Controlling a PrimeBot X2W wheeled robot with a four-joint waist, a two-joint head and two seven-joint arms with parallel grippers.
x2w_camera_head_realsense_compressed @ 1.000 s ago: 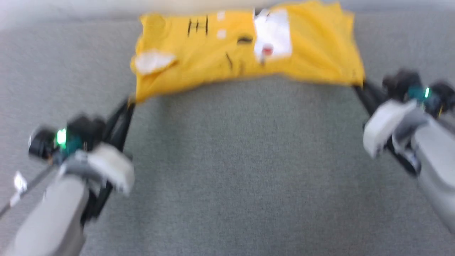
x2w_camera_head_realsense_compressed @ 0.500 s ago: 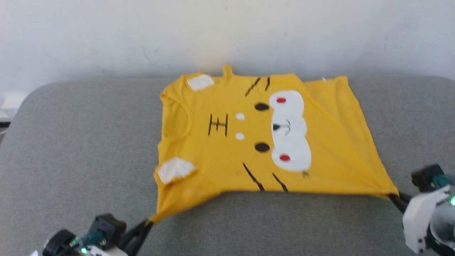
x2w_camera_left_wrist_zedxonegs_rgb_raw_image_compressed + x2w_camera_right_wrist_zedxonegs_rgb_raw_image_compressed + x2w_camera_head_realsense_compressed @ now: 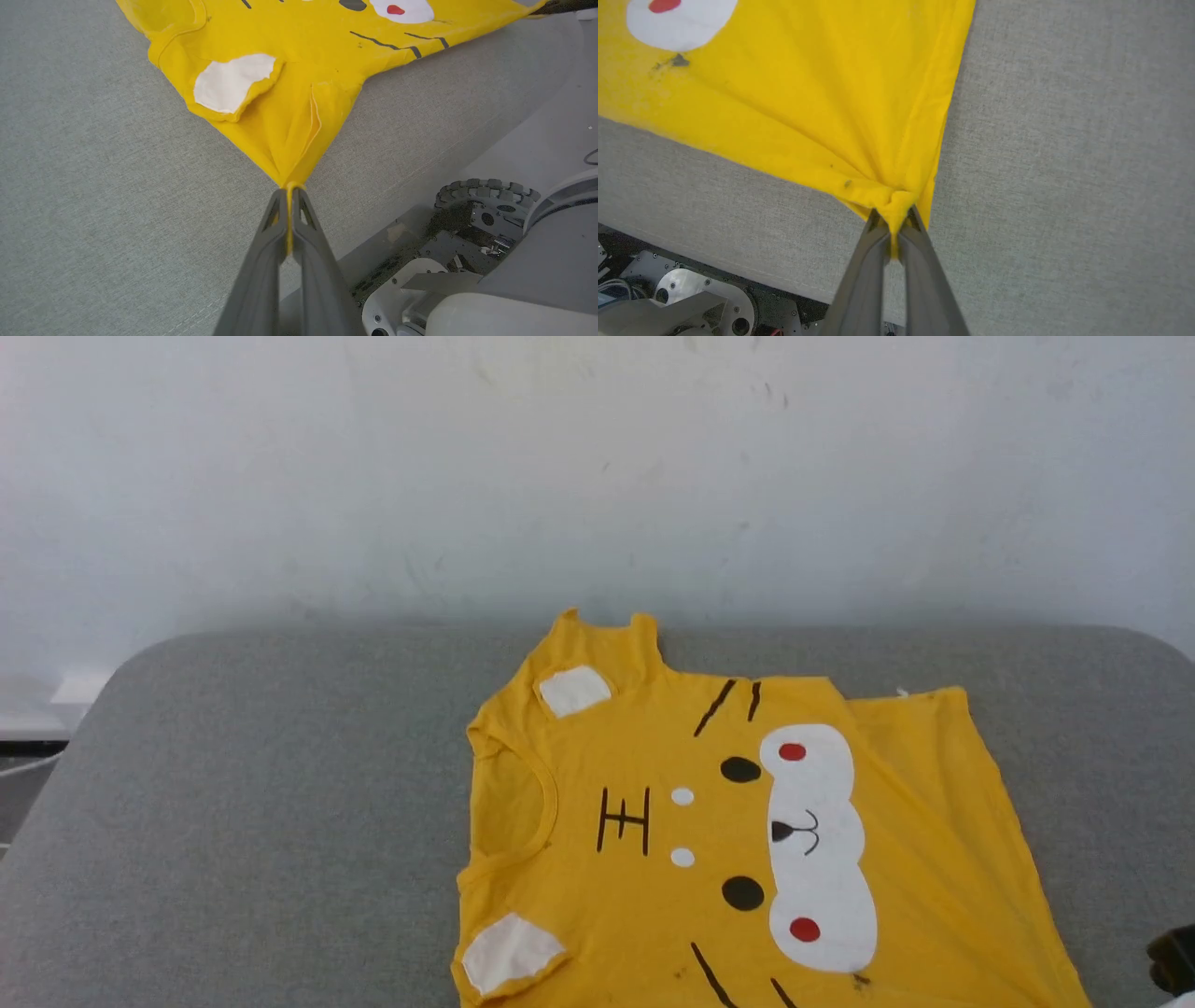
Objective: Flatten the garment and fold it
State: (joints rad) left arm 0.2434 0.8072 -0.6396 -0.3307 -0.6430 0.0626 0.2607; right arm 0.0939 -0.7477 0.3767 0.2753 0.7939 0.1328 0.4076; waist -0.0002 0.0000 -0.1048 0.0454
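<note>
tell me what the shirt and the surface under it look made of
The shirt: thin soft knit, probably cotton, matte; it gathers into fine creases at its pinched corners. The surface: grey woven upholstery-like cloth, matte, with visible weave grain.

Yellow animal-face garment (image 3: 653, 859) lies spread face-up, near corners stretched.

Your head camera looks forward and down from well back: the bright yellow cotton T-shirt with a cartoon animal face (image 3: 653, 859) sits lower centre, with the pale wall (image 3: 597, 476) above it. Each wrist camera looks close along its dark fingers, left gripper (image 3: 289, 189) and right gripper (image 3: 895, 215), at a shirt corner on the grey fabric surface (image 3: 280, 756). All three views share the white muzzle print (image 3: 822, 849).
</note>
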